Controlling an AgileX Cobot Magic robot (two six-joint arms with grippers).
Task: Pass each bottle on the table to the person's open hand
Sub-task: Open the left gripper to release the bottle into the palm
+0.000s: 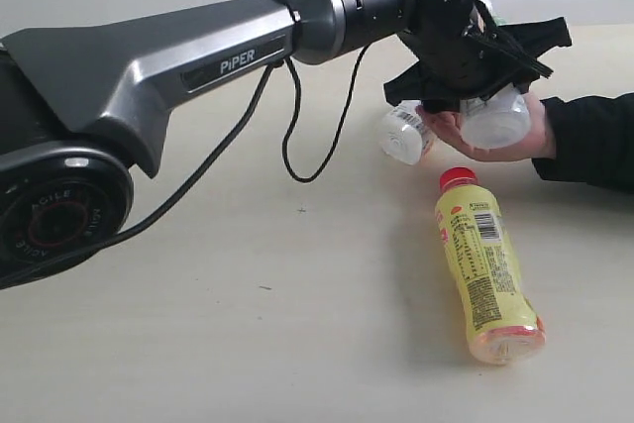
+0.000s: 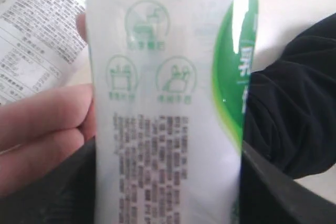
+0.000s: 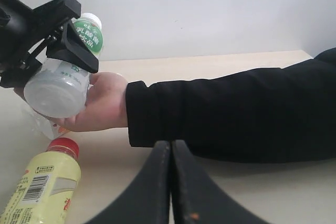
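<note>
Handover step: left fingers [image 3: 73, 51] grip the white bottle [image 1: 495, 121] against the person's hand [image 3: 102, 106]; right fingers [image 3: 157, 182] are closed, empty. Next, the left pair must let go; the yellow bottle [image 1: 485, 274] lies near that hand.

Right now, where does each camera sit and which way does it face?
Exterior: off-arm, low, facing across the pale beige table; left arm fills it.
Left wrist: close on the white plastic green-labelled bottle in the left pincer.
Right wrist: faces the person's hand; shut right pincer shows.
Shared: that bottle and hand, all three.
</note>
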